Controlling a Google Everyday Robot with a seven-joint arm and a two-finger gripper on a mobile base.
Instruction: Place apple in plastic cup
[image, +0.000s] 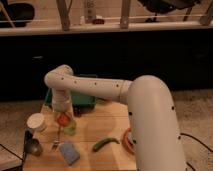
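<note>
the gripper (63, 116) hangs low over the desk (100, 127), the apple (63, 120) at it, just above the plastic cup (69, 128).

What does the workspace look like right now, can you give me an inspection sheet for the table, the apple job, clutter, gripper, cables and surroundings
Surface: wooden table, pale boards.
Job's things: apple red-orange, at the gripper's tip, right over the plastic cup; whether it is already inside cannot be told.
Clutter: white cup at left; small metal cup near the front left corner; fork; blue sponge; green pepper; green tray at the back.
Gripper: gripper pointing down over the plastic cup, at the apple.
Cables: dark cable on the floor at right.
Surroundings: dark cabinet front behind, speckled floor.
</note>
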